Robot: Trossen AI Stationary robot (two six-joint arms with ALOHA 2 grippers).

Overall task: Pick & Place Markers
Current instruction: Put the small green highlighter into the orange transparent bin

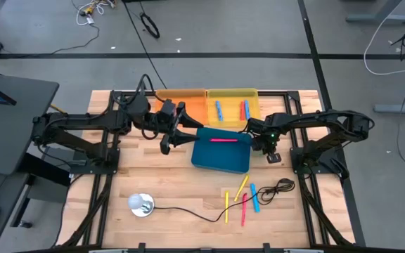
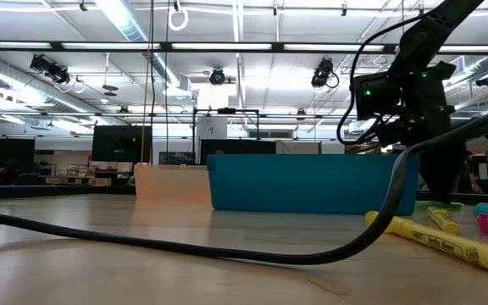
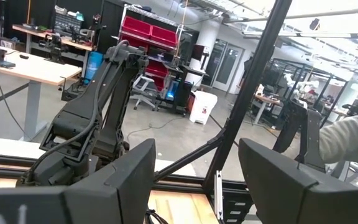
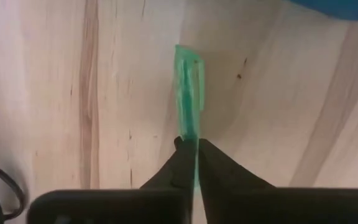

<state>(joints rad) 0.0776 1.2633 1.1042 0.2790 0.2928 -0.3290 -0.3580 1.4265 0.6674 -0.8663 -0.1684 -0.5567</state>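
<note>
While the right tool (image 4: 191,155) hangs low over the bare wood just off the right side of the blue bin (image 1: 221,152), its two dark fingers (image 4: 219,171) are pinched together with nothing between them just above a green marker (image 4: 189,90), which lies forward of the fingertips on the worktop (image 1: 167,179). In the high view that tool (image 1: 271,149) sits toward the right edge of the worktop, beside the bin's right wall; the low view shows the same arm coming down at the right of the bin (image 2: 312,182).

The left tool (image 1: 179,135) is held above the worktop at the bin's left side, near the orange tray (image 1: 185,104) at the far edge. Its fingers (image 3: 114,180) stand wide apart with nothing between them, pointing out at the room.

A pink marker (image 1: 222,140) lies inside the blue bin along its far wall. In the yellow tray (image 1: 232,93), beside the orange one at the far edge, lie two blue markers (image 1: 218,109) and a red marker (image 1: 243,111). Near the front edge, toward the right corner, loose markers lie in a small scatter: two yellow markers (image 1: 242,186), a blue marker (image 1: 254,197) and a pink-red marker (image 1: 244,213). In the low view yellow markers (image 2: 435,237) lie close to the camera at the right.

A thin black cable (image 1: 188,211) runs across the front part of the worktop from a round silver object (image 1: 140,204) near the front left to a coil at the right.
</note>
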